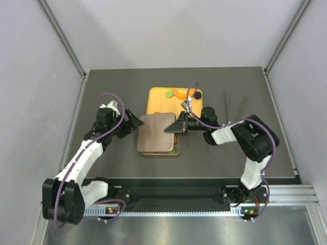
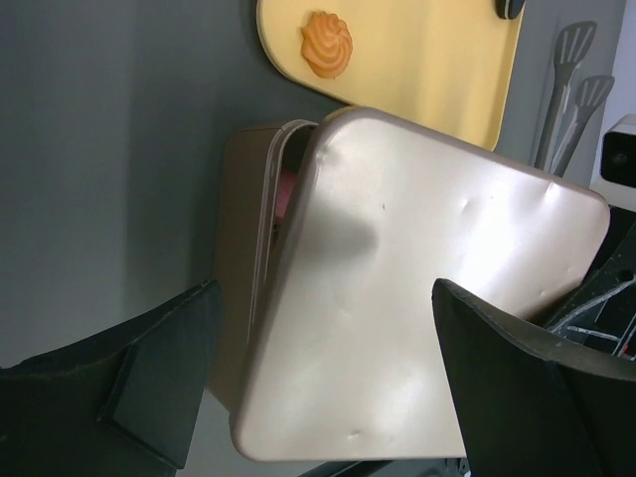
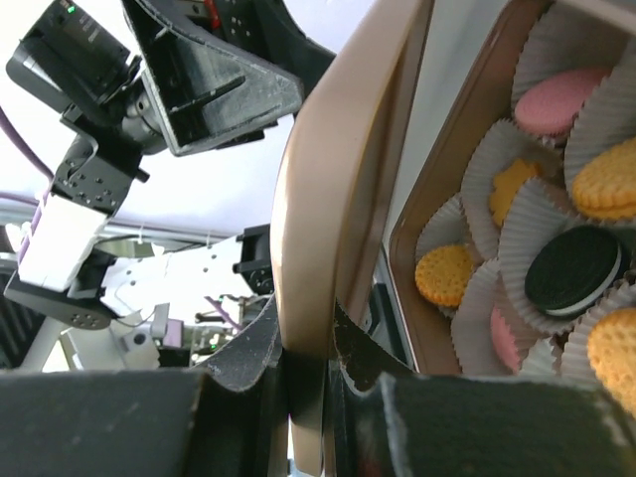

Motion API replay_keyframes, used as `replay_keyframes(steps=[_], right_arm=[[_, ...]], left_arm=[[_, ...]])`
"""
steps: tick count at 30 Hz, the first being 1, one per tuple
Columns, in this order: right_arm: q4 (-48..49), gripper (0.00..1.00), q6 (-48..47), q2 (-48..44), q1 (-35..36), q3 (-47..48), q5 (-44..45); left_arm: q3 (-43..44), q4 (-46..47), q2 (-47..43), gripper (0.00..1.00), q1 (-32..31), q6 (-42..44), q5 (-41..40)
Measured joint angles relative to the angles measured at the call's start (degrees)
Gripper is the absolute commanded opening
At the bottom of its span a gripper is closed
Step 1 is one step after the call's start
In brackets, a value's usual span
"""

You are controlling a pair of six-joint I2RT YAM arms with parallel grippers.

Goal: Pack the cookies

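Step in hand: closing the box; the lid (image 1: 157, 132) lies tilted over the tin (image 2: 241, 288), not yet seated, with a gap open along its left edge in the left wrist view.
Right hand (image 1: 179, 125): clamped shut on the lid's edge at 3 o'clock, the rim pinched between its fingers.
Left hand (image 1: 132, 122): jaws spread wide, holding nothing, poised just beside the lid's 9 o'clock edge.
Cookies (image 3: 566, 268): most sit in white paper cups (image 3: 477, 298) inside the tin under the lid; a few remain on the yellow tray (image 1: 156, 99) at 12 o'clock from the tin.
Tabletop (image 1: 102, 92): tongs (image 1: 227, 104) lie at 2 o'clock, well apart.
Next move, as I judge: lower and square the lid onto the tin; the left hand likely steadies or presses the free edge.
Risk: a skewed lid could catch the rim.
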Motion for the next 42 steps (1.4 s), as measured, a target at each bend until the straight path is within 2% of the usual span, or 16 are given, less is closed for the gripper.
replay_keyframes(steps=[13, 28, 42], right_arm=[[1.4, 0.00, 1.6, 0.0, -1.3, -2.5, -1.4], [2.4, 0.06, 2.1, 2.0, -2.3, -2.6, -2.1], [3.4, 0.24, 2.9, 3.8, -4.2, -2.9, -2.6]], left_arm=[[0.0, 0.0, 3.6, 0.91, -1.6, 0.6, 0.7], [0.0, 0.5, 7.0, 0.90, -2.8, 0.8, 0.7], [0.0, 1.1, 9.0, 0.89, -3.6, 0.8, 0.5]])
